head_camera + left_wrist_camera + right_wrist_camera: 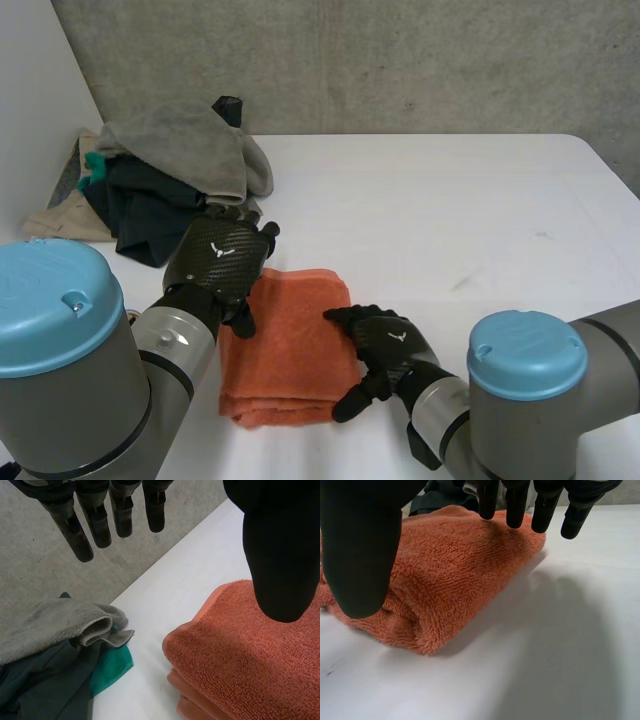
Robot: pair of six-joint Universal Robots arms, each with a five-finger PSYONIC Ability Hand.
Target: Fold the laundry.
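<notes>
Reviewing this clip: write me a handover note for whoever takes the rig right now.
Left hand: open, over the far left corner of the orange towel, holding nothing.
Right hand: open, at the towel's right edge, holding nothing.
Done: the orange towel lies folded on the table between the hands.
Left: the laundry pile at the table's far left, with a grey towel on top of a dark garment, is unfolded.

A plain white bench [480, 220] lies under the right robot hand [385, 340] and spreads well beyond it. A rough grey concrete wall [400, 60] rises behind the bench, far from that hand.
</notes>
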